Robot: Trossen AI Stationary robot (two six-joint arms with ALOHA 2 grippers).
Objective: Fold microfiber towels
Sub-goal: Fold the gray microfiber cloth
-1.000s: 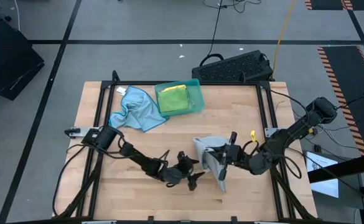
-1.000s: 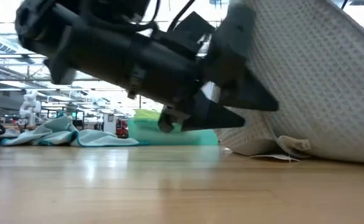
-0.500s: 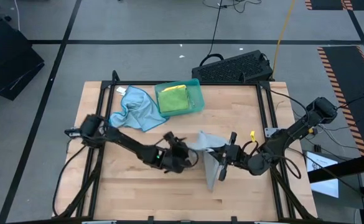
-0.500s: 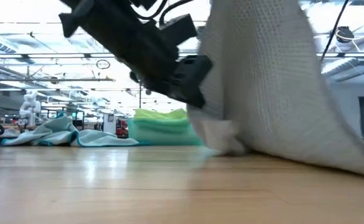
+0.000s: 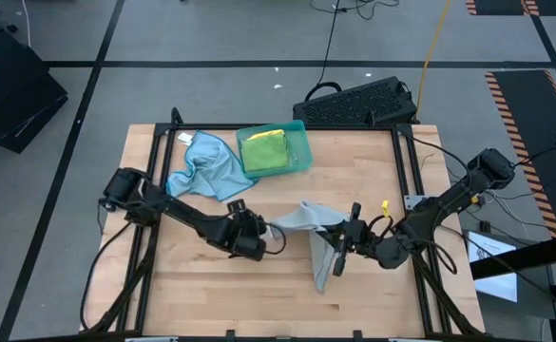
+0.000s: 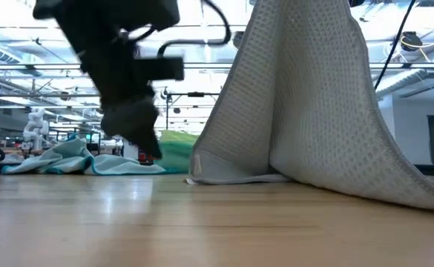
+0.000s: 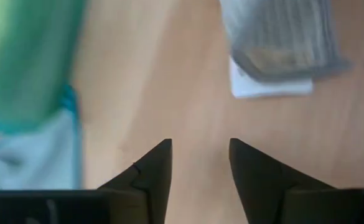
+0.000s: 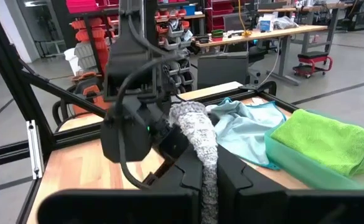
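Both arms are built of dark, near-black links joined by rounded cylindrical joint housings, with thin black cables looping loosely alongside the left arm (image 5: 178,217) and the right arm (image 5: 449,201). The left gripper (image 7: 200,163) ends in two matte black wedge-shaped fingers (image 7: 154,171) tapering to blunt points, one showing a small nick on its inner edge. The right gripper (image 8: 208,177) has the same blocky black finger bodies, and a short yellow tag (image 5: 387,204) sits near that arm's wrist.
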